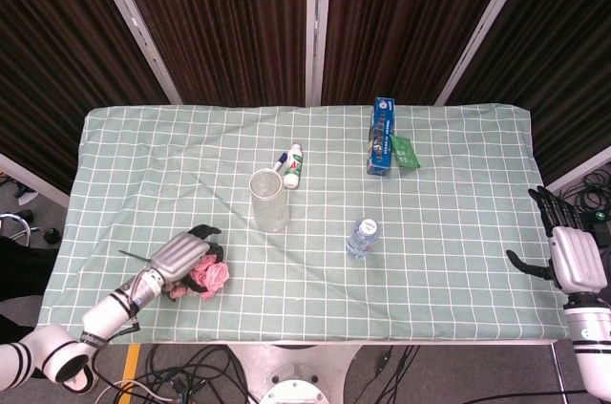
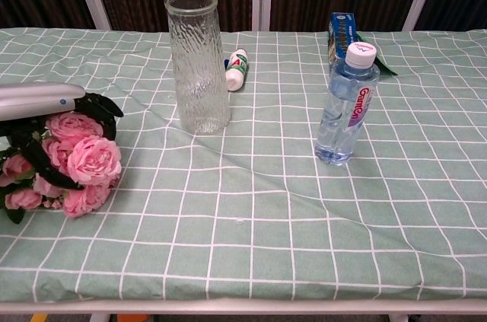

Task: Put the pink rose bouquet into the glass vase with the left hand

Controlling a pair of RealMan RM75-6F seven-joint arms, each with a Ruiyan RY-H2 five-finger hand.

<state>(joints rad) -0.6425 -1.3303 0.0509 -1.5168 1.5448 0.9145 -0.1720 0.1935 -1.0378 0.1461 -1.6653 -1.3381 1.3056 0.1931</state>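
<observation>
A: Pink — where is the pink rose bouquet (image 2: 72, 166)?

B: At the near left corner of the table (image 1: 449, 232), with the left hand (image 1: 181, 258) wrapped around it, dark fingers (image 2: 57, 179) curled over the blooms.

A: And the glass vase (image 2: 197, 63)?

B: Upright near the middle, well apart from the flowers, a small white bottle (image 2: 238, 68) lying behind it.

A: The right hand (image 1: 570, 253)?

B: Off the table's right edge, holding nothing, fingers spread. A water bottle (image 2: 347, 105) stands between.
</observation>
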